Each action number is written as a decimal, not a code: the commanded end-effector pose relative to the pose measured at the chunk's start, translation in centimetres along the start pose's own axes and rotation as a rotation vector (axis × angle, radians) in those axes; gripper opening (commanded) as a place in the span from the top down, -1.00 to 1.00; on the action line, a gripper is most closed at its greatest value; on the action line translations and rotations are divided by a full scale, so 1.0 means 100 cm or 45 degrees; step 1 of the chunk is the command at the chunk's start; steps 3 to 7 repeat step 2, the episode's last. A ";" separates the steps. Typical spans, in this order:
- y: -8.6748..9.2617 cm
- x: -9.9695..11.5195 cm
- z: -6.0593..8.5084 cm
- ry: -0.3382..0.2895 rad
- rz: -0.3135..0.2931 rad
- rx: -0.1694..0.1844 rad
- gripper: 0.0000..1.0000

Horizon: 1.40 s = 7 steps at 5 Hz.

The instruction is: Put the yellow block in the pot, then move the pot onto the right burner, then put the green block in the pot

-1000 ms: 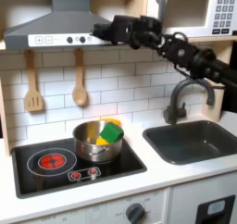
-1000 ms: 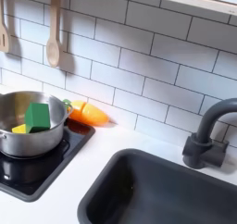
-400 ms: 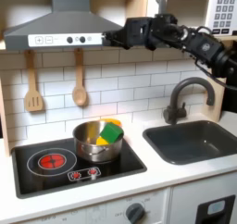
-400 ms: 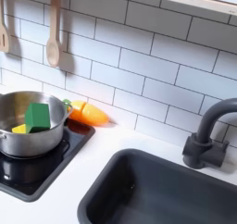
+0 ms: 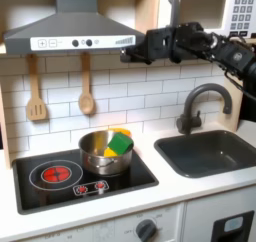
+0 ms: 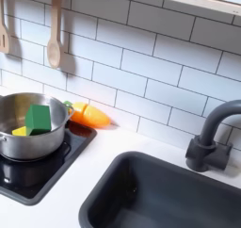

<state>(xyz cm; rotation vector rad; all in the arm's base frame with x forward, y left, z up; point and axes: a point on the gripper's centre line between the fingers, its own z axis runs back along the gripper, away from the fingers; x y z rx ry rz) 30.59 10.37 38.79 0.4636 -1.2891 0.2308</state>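
Note:
The steel pot [image 5: 103, 158] [image 6: 38, 145] stands on the right-hand burner of the black stovetop [image 5: 60, 191] in the first exterior view. Inside it lie the green block [image 5: 121, 144] [image 6: 38, 118] and the yellow block [image 5: 112, 137] [image 6: 19, 131], with the green one leaning on the yellow. My gripper [image 5: 133, 54] hangs high above the stove, level with the hood's lower edge, well up and to the right of the pot. Its fingers look dark and blurred, with nothing visibly between them.
An orange-yellow rounded piece [image 6: 92, 115] lies behind the pot against the tiles. Two wooden utensils [image 5: 36, 92] [image 5: 86, 88] hang on the wall. The range hood [image 5: 70, 28] overhangs the stove. A grey sink [image 5: 208, 152] [image 6: 169, 194] with a dark faucet [image 5: 200, 101] [image 6: 212, 138] sits to the right.
The arm has drawn back to the first exterior view's right and slightly down, away from the hood. The pot and both blocks have stayed still.

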 end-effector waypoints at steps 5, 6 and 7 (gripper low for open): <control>-0.001 -0.004 0.005 0.011 0.023 0.074 -1.00; -0.001 -0.004 0.005 0.011 0.023 0.074 -1.00; -0.001 -0.004 0.005 0.011 0.023 0.074 -1.00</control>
